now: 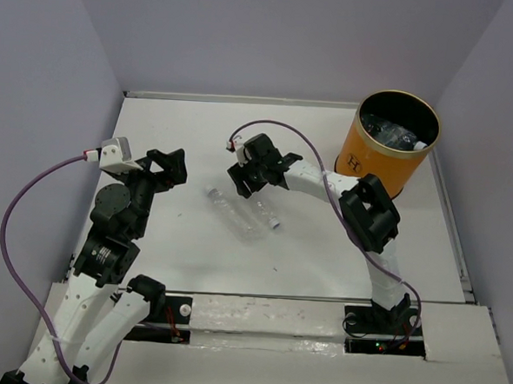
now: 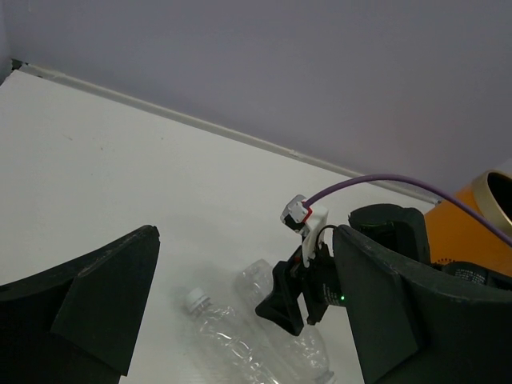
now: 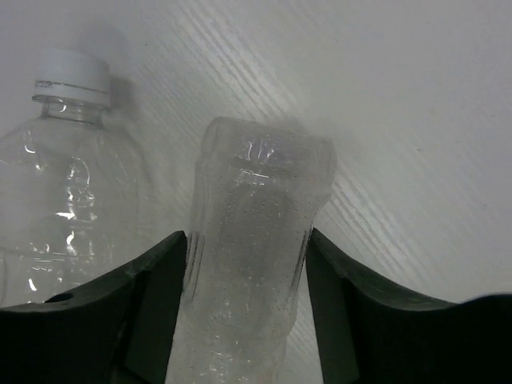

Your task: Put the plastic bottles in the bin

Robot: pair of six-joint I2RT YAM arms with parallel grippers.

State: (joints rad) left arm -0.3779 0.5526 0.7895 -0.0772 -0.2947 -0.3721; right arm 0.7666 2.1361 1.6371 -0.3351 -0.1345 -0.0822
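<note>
Two clear plastic bottles lie side by side mid-table. My right gripper [image 1: 250, 190] is shut on the base end of the right one [image 1: 265, 214]; in the right wrist view [image 3: 246, 240] both fingers press the bottle's [image 3: 256, 184] sides, and it lies low on the table. The other bottle [image 1: 227, 209], white-capped, lies just left of it [image 3: 72, 184]. Both bottles also show in the left wrist view: the free one [image 2: 224, 336] and the held one [image 2: 260, 280]. My left gripper [image 1: 166, 169] is open and empty, left of the bottles [image 2: 246, 240]. The orange bin [image 1: 372, 155] stands at the far right, with bottles [image 1: 391, 131] inside.
Grey walls close the table at the back and both sides. A purple cable [image 1: 286, 129] loops over the right arm. The bin's orange wall [image 2: 472, 232] shows at the right edge of the left wrist view.
</note>
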